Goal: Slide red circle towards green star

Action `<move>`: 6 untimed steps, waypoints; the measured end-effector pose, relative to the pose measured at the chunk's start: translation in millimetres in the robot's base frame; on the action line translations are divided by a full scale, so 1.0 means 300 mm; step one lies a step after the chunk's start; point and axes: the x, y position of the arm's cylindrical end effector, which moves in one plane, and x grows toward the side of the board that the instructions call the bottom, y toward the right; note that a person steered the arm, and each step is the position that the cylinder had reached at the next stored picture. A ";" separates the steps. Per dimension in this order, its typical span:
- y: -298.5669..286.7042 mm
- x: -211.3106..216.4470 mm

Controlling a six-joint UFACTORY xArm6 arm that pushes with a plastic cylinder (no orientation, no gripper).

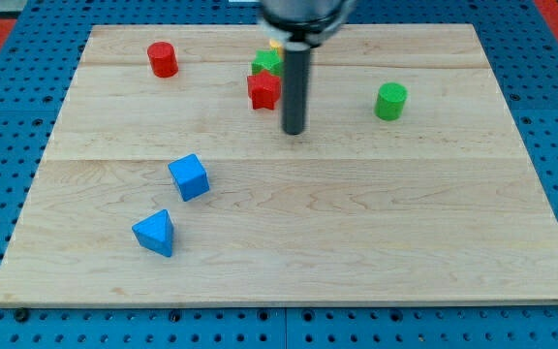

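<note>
The red circle point(163, 59) is a short red cylinder at the view's top left of the wooden board point(289, 233). The green star point(267, 62) sits at the top middle, partly hidden by the rod, with a red star-like block point(263, 90) touching it just below and a bit of a yellow block point(275, 45) above it. My tip point(294, 131) rests on the board just right of and below the red star block, far to the right of the red circle.
A green cylinder point(390, 101) stands at the upper right. A blue cube point(189, 177) and a blue triangular block point(154, 233) lie at the lower left. The board lies on a blue pegboard surface point(8, 116).
</note>
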 end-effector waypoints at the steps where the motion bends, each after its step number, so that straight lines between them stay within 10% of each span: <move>1: -0.032 -0.125; 3: -0.034 -0.213; 5: -0.624 -0.277; 6: -0.528 -0.343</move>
